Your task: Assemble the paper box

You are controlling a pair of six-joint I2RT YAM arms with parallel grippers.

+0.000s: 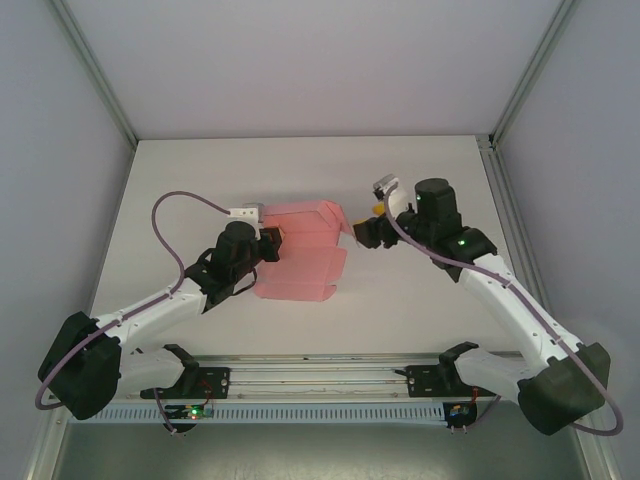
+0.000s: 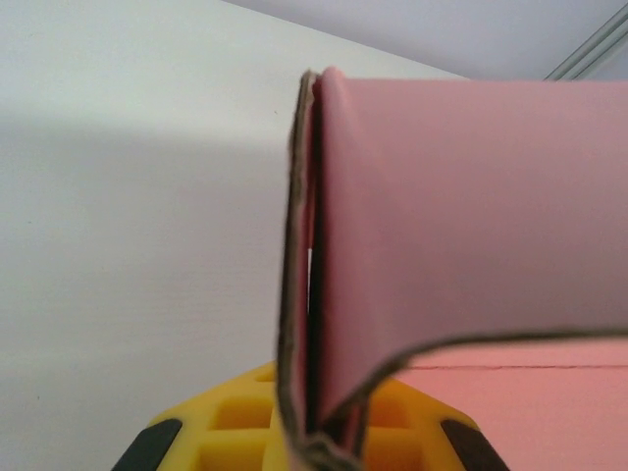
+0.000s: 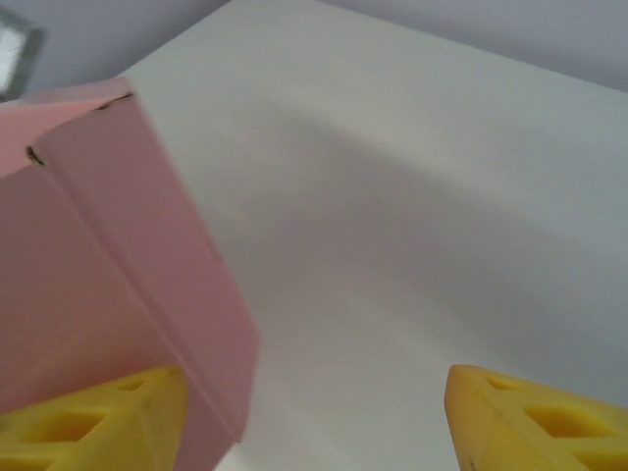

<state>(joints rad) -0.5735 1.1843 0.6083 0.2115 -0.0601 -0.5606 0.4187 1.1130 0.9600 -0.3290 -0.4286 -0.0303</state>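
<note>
Pink cardboard near the middle of the white table (image 1: pixel 420 310), between the two arms: the paper box (image 1: pixel 300 262), not yet a box. Roughly halfway at best, as a judgement. Done so far, by the overhead look: several panels creased and lifted, a wall seemingly raised along the far edge, a flap turned up at the right end. Probably left to do: standing the other walls upright, tucking the tabs, closing everything into a firm shape.

Left gripper (image 1: pixel 272 243) clamped on the left side of the sheet. From its wrist camera, two layers of the paper box (image 2: pixel 471 216) pinched together between the yellow fingers (image 2: pixel 216 437), doubled over right at the grip.

Right gripper (image 1: pixel 362 233) at the raised right-hand flap, jaws apart, grasping nothing. From its wrist camera, a panel of the paper box (image 3: pixel 108 265) just beside one of its yellow fingers (image 3: pixel 88 412), the other finger well clear over bare table.

Hard to make out: number and position of tabs and slots, and which creases already set. Hidden from above under the left wrist: the pinched edge itself. Cut off in both close views: most of the sheet, blurred nearest the lens. Flap touching the right finger or just short of it: cannot tell.
</note>
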